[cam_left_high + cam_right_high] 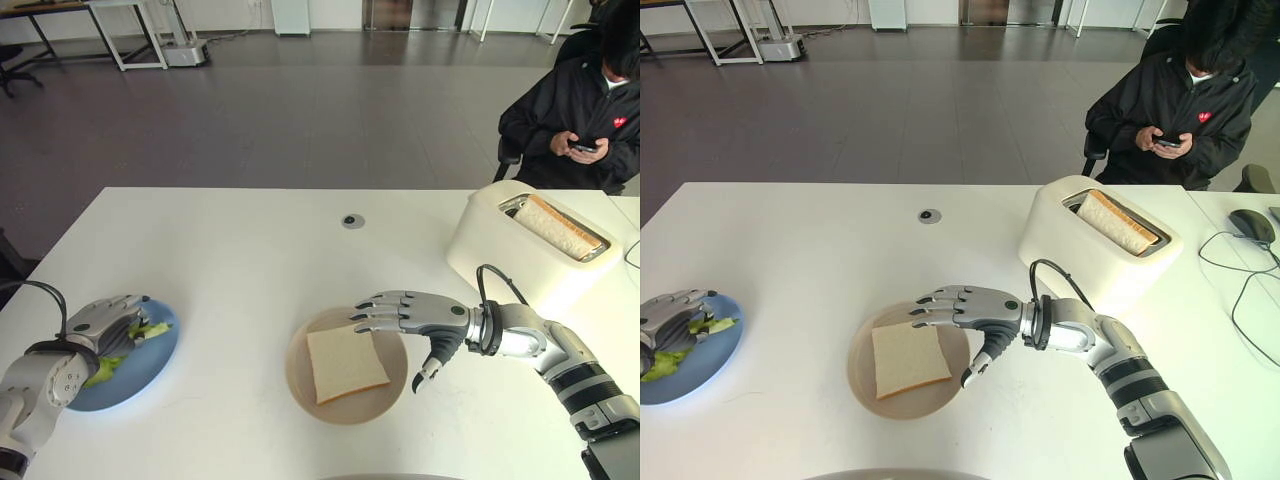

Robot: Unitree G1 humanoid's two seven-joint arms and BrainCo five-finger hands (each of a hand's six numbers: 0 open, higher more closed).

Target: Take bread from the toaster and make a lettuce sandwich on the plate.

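Hovering spread over the bread (347, 364) on the plate (345, 412), right hand (415, 312); left hand (100, 325) is open over lettuce (152, 329)

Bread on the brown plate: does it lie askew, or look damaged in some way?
Nothing stands out. The bread lies flat, wholly inside the plate rim, a little turned, and looks whole.

My right hand (428, 318) is held flat, palm down, fingers (383, 311) stretched out leftward, thumb (434, 362) pointing down. My left hand (100, 325) lies low at far left.
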